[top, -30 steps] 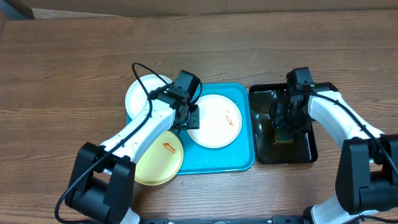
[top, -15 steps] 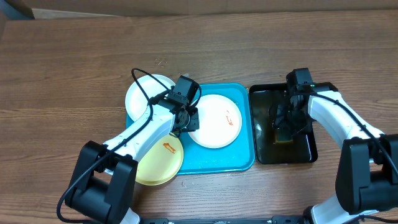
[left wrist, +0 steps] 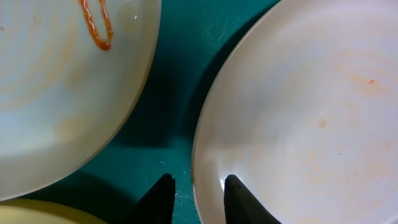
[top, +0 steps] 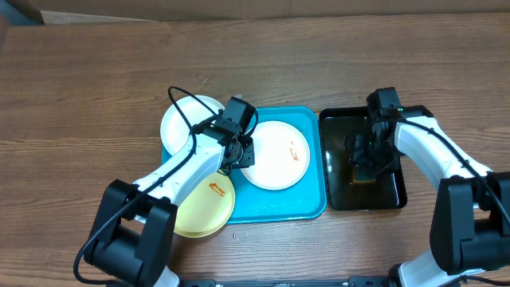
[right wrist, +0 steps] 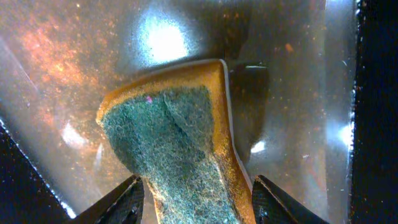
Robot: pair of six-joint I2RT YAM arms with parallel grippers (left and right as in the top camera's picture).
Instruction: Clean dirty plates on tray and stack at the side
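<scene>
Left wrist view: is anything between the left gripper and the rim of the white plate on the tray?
Nothing visible. The left gripper straddles the white plate at its rim: one finger over the bare tray, the other over the plate's inside.

Green-topped sponge (right wrist: pixel 186 143) (yellow edge showing), between right end effector's open fingers, over glossy black tray (right wrist: pixel 298 93)

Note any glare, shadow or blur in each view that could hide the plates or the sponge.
Overhead: even light, sharp, though the glossy black tray is dark under the right arm. Left wrist: very close, deep shadow on the blue tray beside the white plate. Right wrist: bright glare patches on the black tray, sponge crisp.
</scene>
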